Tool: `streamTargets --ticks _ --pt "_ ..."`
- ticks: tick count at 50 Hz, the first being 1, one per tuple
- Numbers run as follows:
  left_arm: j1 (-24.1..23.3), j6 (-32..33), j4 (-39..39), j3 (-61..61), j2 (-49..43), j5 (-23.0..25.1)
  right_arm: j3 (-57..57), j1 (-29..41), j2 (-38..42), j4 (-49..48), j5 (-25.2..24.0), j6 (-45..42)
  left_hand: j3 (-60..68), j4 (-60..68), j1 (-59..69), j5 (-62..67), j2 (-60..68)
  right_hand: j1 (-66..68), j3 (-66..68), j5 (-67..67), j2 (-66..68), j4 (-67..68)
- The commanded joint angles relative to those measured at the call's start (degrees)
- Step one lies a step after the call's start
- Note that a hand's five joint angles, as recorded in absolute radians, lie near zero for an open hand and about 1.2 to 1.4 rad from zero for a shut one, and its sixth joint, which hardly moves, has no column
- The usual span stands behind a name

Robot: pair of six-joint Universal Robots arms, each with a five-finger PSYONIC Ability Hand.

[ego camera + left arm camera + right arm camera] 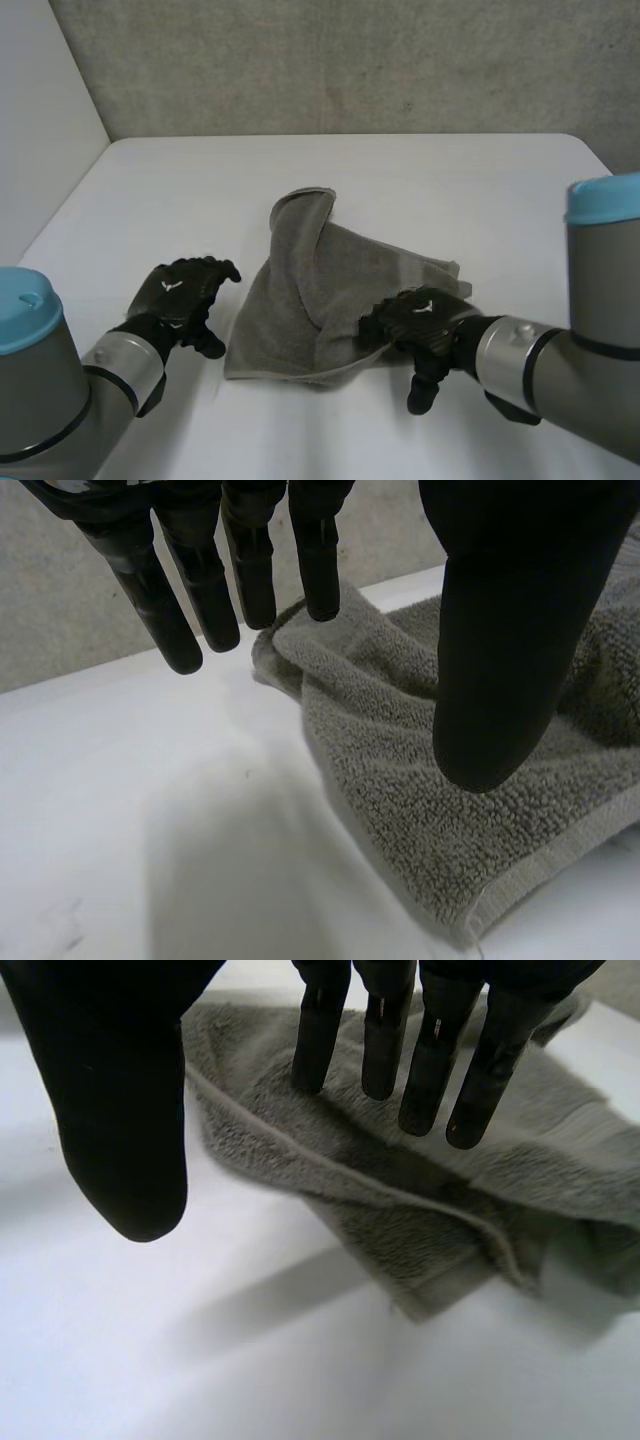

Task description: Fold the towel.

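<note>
Head view: towel (310, 300) crumpled, only loosely doubled at mid table (450, 190), neat fold not yet done; left hand (180, 290) beside its edge, right hand (420, 315) over its near corner, both uncurled, holding nothing.

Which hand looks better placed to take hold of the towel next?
Probably the right hand: its straight fingers reach onto the towel near its front edge. The left hand is open beside the towel's side edge, over bare table.
</note>
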Motion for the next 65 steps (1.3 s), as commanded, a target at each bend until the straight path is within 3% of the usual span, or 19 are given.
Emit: streamTargets --ticks 1,12,20,29,35,37,39,57,63,65 --pt "-0.14 0.0 0.23 -0.89 -1.6 0.05 0.6 1.77 3.51 -5.81 0.42 4.4 3.88 3.91 3.94 3.86 3.91 0.21 3.95 4.16 4.2 3.98" --pt "-0.41 1.4 0.41 -0.98 -3.27 0.14 1.21 2.12 7.38 -13.56 1.04 7.75 4.05 4.07 4.11 4.03 4.08 0.21 3.95 4.16 4.2 3.98" --pt "-0.85 2.2 0.49 -1.68 -3.18 0.31 0.6 3.79 11.16 -19.44 5.0 7.57 3.21 3.23 3.27 3.19 3.24 4.76 8.49 8.7 8.74 8.52" --pt "-2.25 2.11 2.08 -2.03 -3.27 0.84 0.07 4.32 14.32 -25.95 7.63 6.87 -2.0 -1.98 -1.95 -2.02 -1.98 17.71 21.44 21.65 21.69 21.47" --pt "-4.1 2.02 3.57 -1.33 -4.68 1.1 -0.99 4.58 15.37 -28.32 7.72 6.78 -1.84 -1.81 -1.78 -1.86 -1.81 37.22 40.96 41.16 41.21 40.98" --pt "-4.71 2.11 3.92 -0.89 -5.46 1.01 -1.68 4.58 15.46 -28.76 7.9 6.78 -1.84 -1.81 -1.78 -1.86 -1.81 50.87 54.6 54.81 54.85 54.63" --pt "-4.98 2.02 4.18 -0.37 -5.99 1.01 -2.12 4.5 15.38 -28.76 7.9 6.78 -1.84 -1.81 -1.78 -1.86 -1.81 50.95 54.69 54.9 54.94 54.72" --pt "-7.79 -0.26 6.21 8.6 -14.08 -0.13 -3.01 2.3 1.31 -27.79 10.18 7.48 -0.66 -0.64 -0.6 -0.68 -0.63 50.95 54.69 54.9 54.94 54.72" --pt "-8.76 -3.25 6.91 13.61 -17.77 -4.96 -0.9 0.45 -3.61 -27.62 10.27 6.87 4.39 4.41 4.44 4.37 4.42 50.95 54.69 54.9 54.94 54.72" --pt "-8.76 -3.25 7.0 16.15 -19.69 -8.98 -0.37 -1.21 -4.92 -27.97 10.27 6.69 6.06 6.09 6.12 6.04 6.09 50.95 54.69 54.9 54.94 54.72"
